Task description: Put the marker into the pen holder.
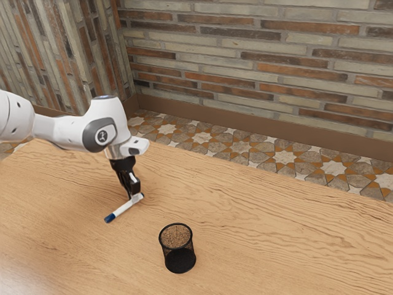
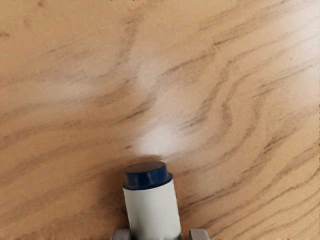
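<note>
My gripper (image 1: 132, 194) is low over the table, at the marker's far end in the exterior view. The white marker (image 1: 123, 209) lies slantwise there, with a blue end pointing to the exterior view's lower left. In the wrist view the gripper (image 2: 160, 234) has its two fingertips on either side of the marker (image 2: 154, 210); a narrow gap shows between one fingertip and the barrel, so it stands open around it. The black mesh pen holder (image 1: 178, 250) stands upright, apart from the marker, toward the exterior view's lower right.
The wooden table (image 1: 264, 227) extends around the marker and pen holder. Beyond its far edge are a patterned tile floor (image 1: 241, 147) and a brick wall (image 1: 258, 55).
</note>
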Robot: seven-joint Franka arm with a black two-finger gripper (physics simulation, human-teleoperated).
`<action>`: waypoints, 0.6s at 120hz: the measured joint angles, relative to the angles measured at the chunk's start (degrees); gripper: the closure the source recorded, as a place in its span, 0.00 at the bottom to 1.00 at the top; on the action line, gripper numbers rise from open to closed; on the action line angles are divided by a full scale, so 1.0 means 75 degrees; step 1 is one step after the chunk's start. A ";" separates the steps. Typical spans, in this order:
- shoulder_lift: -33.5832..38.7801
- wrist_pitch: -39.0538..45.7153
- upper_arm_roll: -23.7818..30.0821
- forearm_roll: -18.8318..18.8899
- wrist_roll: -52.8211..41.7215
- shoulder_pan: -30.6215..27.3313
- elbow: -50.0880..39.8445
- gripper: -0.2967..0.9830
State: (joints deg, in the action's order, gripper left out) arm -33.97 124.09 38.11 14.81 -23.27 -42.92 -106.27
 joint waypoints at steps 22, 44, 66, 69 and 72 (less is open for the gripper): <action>0.0339 0.0024 0.0017 -0.0262 0.0043 -0.0049 -0.0151 0.81; 0.1173 0.0633 0.1507 -0.1153 -0.0250 -0.1386 -0.1300 0.84; 0.1305 0.1612 0.4257 -0.1399 -0.0693 -0.3974 -0.2346 0.85; 0.1309 0.1738 0.4767 -0.1411 -0.0756 -0.4462 -0.2528 0.85; 0.1309 0.1850 0.5279 -0.1420 -0.0817 -0.4955 -0.2706 0.85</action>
State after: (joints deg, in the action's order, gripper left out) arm -24.15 137.96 77.70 4.16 -29.40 -80.08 -126.56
